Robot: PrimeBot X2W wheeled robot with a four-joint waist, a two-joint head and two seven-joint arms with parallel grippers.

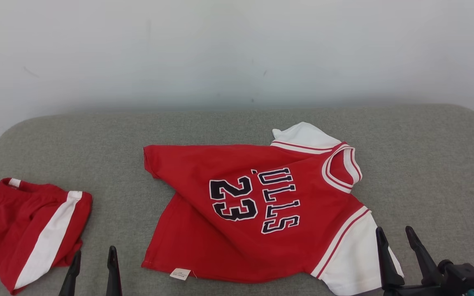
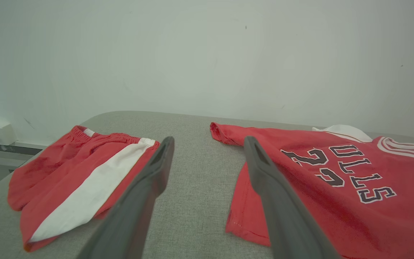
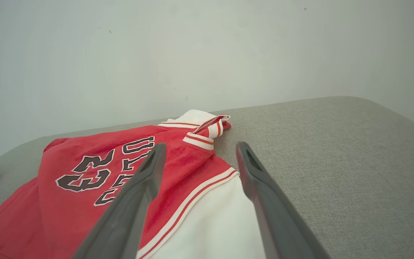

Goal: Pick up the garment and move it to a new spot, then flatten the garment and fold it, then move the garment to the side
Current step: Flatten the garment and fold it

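I judge nothing done yet: left hand [image 1: 94, 250] and right hand [image 1: 395, 228] both spread apart, empty, rumpled jersey [image 1: 237, 213] unlifted between them, every step remaining.

Red jersey [image 1: 204, 246], white sleeves, striped trim, dark "23" and lettering. Spread face up, rumpled, at middle of grey padded surface [image 1: 426, 164]; collar toward right, hem toward left, label at near hem corner.
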